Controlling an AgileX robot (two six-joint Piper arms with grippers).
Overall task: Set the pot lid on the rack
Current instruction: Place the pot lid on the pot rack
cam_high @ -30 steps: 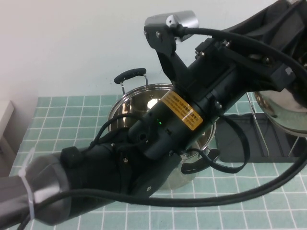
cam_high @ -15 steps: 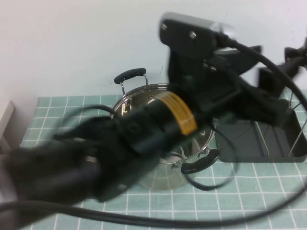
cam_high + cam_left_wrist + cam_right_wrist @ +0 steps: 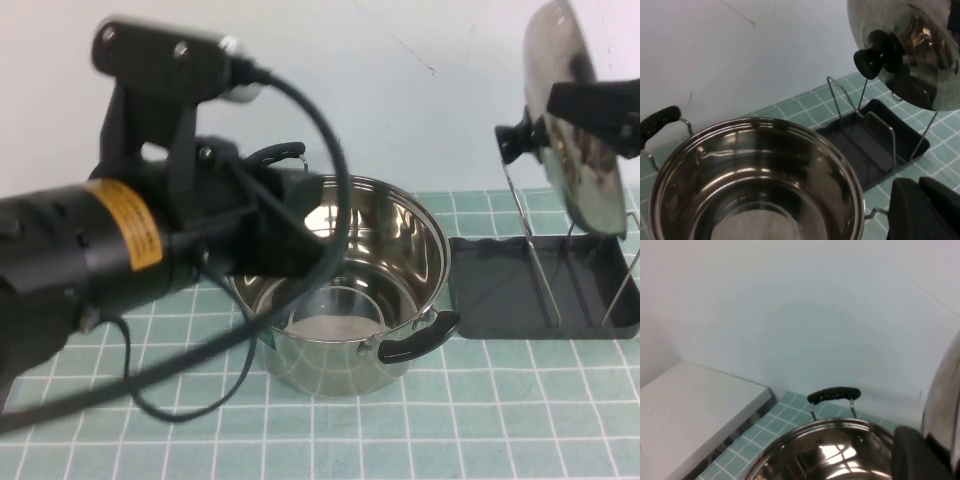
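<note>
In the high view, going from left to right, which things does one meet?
Left arm over the table's left → steel pot → rack → pot lid, held on edge above the rack by the right gripper.

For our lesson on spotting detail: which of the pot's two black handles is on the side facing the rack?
The near handle, pointing toward the rack; the other handle sits by the wall.

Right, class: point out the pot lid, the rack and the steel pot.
pot lid (image 3: 568,90), high view, on its shiny dome, held upright by the right gripper (image 3: 600,105).
rack (image 3: 500,290), high view, on its bare tray floor.
steel pot (image 3: 425,262), high view, on its wall.
</note>
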